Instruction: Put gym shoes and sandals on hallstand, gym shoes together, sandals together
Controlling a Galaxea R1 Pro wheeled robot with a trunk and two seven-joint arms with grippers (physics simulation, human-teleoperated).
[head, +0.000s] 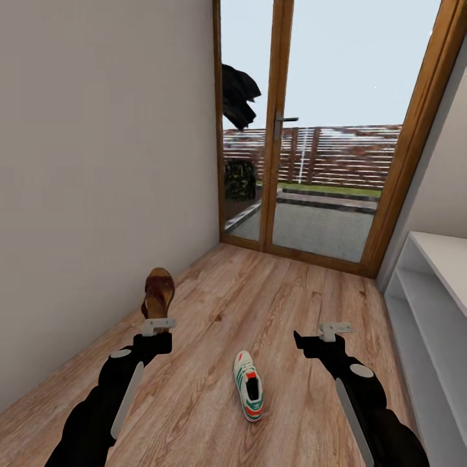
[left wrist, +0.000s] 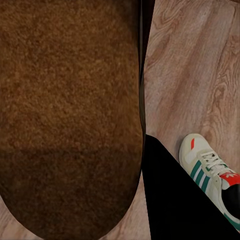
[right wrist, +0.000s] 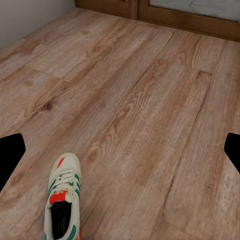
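Note:
A brown sandal [head: 159,292] stands on end in my left gripper [head: 159,322], which is shut on it above the corridor floor [head: 259,305] near the left wall. In the left wrist view the sandal's brown sole [left wrist: 70,115] sits close against the camera, beside one dark finger [left wrist: 175,205]. One white gym shoe [head: 249,384] with green stripes lies flat on the floor between my arms, also seen in both wrist views [left wrist: 215,175] [right wrist: 62,202]. My right gripper [head: 334,331] hangs open and empty to the right of the shoe. The light-grey hallstand [head: 428,285] runs along the right edge.
A plain wall [head: 97,194] closes off the left side. A wood-framed glass door [head: 285,130] ends the corridor ahead, with grey paving and a fence outside. Bare floorboards stretch from the shoe to the door.

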